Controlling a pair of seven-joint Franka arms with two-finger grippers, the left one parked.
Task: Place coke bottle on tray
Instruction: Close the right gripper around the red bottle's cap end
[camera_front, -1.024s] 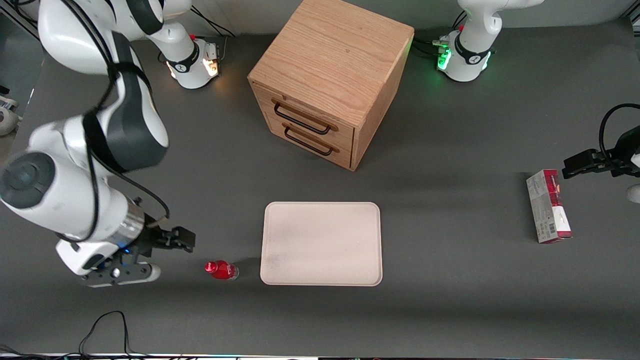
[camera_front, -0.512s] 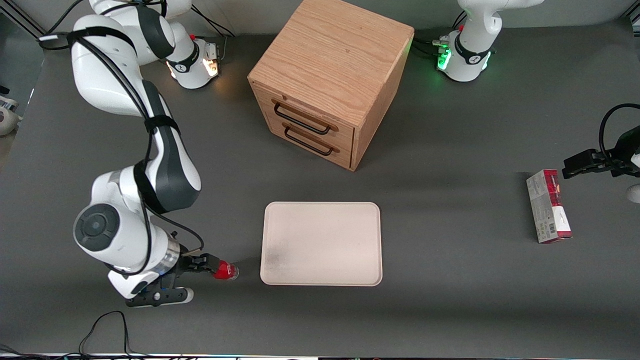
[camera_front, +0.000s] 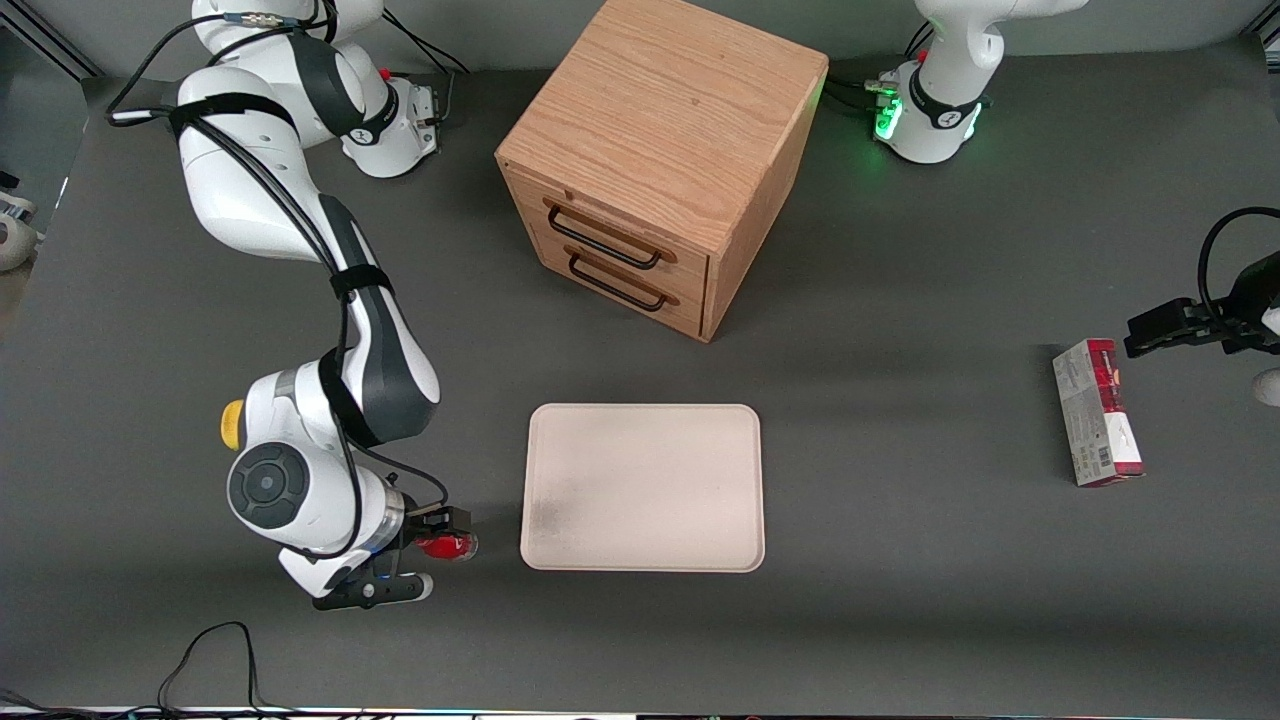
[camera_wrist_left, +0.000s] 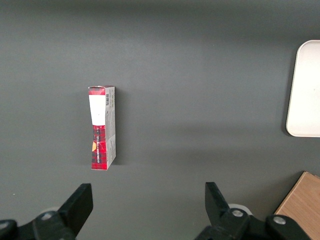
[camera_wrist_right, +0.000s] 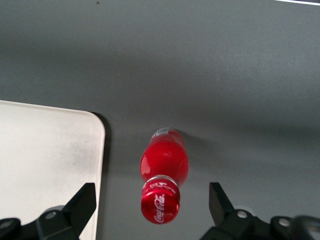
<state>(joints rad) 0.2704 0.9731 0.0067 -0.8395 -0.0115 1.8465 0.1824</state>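
The coke bottle (camera_front: 446, 546) is a small red bottle standing upright on the dark table, beside the tray (camera_front: 642, 486) toward the working arm's end. The tray is cream-white, flat and bare. My gripper (camera_front: 442, 532) is directly over the bottle, pointing down. In the right wrist view the red cap (camera_wrist_right: 160, 205) sits midway between the two black fingers (camera_wrist_right: 80, 205), which stand wide apart and touch nothing. The gripper (camera_wrist_right: 150, 210) is open. The tray's corner (camera_wrist_right: 60, 150) shows there close beside the bottle.
A wooden drawer cabinet (camera_front: 655, 150) with two dark handles stands farther from the front camera than the tray. A red-and-grey carton (camera_front: 1096, 412) lies toward the parked arm's end of the table; it also shows in the left wrist view (camera_wrist_left: 102, 127).
My arm has swung toward the tray and come down, bringing the open gripper from beside the bottle to directly over it. The bottle and tray have not moved.
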